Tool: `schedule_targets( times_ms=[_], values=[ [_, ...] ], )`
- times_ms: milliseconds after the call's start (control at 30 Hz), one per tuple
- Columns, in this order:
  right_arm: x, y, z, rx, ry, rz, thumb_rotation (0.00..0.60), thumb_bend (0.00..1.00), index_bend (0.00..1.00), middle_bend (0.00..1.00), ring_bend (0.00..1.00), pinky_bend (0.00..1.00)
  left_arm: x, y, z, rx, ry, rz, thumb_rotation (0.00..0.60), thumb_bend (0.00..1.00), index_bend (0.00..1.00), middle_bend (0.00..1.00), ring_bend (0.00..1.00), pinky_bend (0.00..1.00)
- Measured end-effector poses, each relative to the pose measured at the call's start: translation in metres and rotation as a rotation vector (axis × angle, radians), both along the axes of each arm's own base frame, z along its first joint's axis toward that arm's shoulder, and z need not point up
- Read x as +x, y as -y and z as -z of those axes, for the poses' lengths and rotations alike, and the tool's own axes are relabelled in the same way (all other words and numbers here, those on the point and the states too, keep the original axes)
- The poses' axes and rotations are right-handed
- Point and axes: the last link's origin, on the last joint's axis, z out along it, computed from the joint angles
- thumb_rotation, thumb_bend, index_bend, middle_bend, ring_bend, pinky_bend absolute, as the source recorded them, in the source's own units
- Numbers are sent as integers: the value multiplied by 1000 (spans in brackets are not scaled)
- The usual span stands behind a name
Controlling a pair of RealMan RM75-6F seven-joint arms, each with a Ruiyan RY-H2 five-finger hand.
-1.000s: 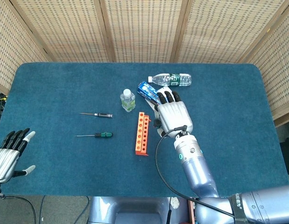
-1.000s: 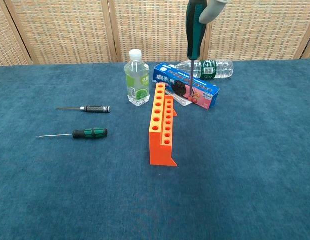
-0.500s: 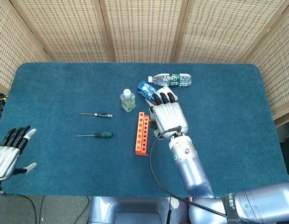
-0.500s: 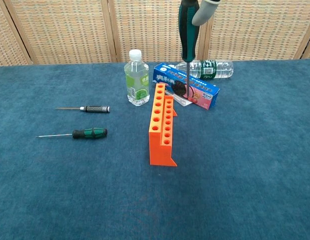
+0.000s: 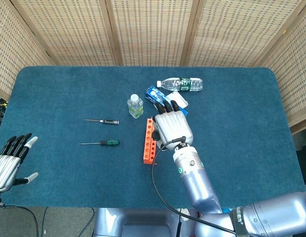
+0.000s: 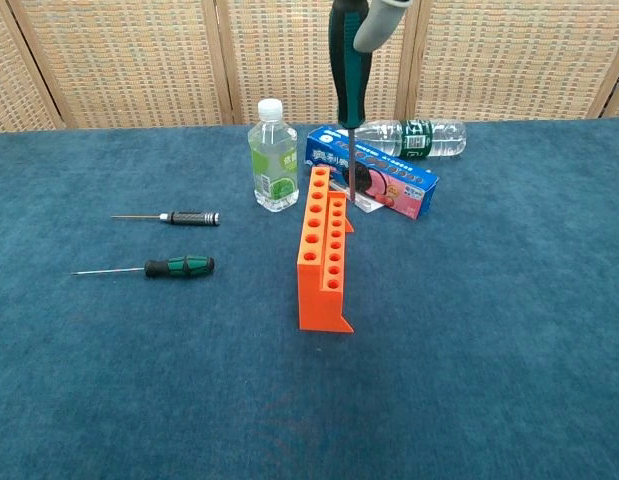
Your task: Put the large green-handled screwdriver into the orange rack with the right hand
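Note:
My right hand [image 5: 171,126] grips the large green-handled screwdriver [image 6: 348,60] upright, shaft pointing down. In the chest view its shaft hangs just over the far right end of the orange rack [image 6: 324,248]; only a grey finger [image 6: 381,18] shows at the top edge. In the head view the right hand sits beside the orange rack [image 5: 149,140] on its right and hides the tool. My left hand [image 5: 10,162] hovers open at the table's near left edge.
A small green-handled screwdriver [image 6: 164,267] and a black-handled one [image 6: 179,217] lie left of the rack. Behind it stand a small bottle [image 6: 273,156], a blue box [image 6: 374,178] and a lying water bottle [image 6: 414,137].
My right hand has carried the screwdriver leftward, from over the blue box to just above the rack's far end. The left hand has barely moved.

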Motion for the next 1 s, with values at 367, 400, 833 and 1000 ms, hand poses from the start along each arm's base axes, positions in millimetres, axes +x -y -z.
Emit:
schedule_targets(
  times_ms=[367,400,833,1000],
  values=[
    [7,4,14,5,18,-23,600,259,648,72,0,0,-1,-1,-1,-1,4,-6,600,0,0,0,0,0],
    [8,4,15,5,20,-25,600,259,648,72,0,0,-1,-1,-1,-2,5,-7,600,0,0,0,0,0],
    [7,9,25,11,18,-22,600,259,648,72,0,0,-2,-2,0,-10,5,-12,600,0,0,0,0,0],
    [5,10,27,13,21,-22,600,258,648,72,0,0,-2,-2,1,-13,3,-10,600,0,0,0,0,0]
  ],
)
